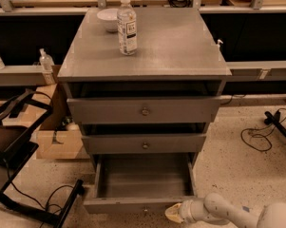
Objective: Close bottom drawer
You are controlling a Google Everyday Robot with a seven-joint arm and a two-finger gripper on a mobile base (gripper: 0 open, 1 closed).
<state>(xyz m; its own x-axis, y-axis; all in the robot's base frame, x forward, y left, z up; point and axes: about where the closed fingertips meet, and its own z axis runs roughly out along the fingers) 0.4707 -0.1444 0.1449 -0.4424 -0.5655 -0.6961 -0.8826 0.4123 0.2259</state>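
Observation:
The bottom drawer (142, 204) of the grey cabinet is pulled far out, showing its plain grey, bare inside. Its flat front with a small round knob (144, 210) sits at the bottom edge of the view. My gripper (173, 213), pale and at the end of a white arm coming from the lower right, is at the right end of the drawer front, close to or touching it. The two drawers above (143, 111) are each open a little.
A water bottle (127, 25) and a white bowl (107, 19) stand on the cabinet top. A cardboard box (57, 141) and a black chair frame (19, 165) are on the left. Cables (259, 137) lie on the floor at right.

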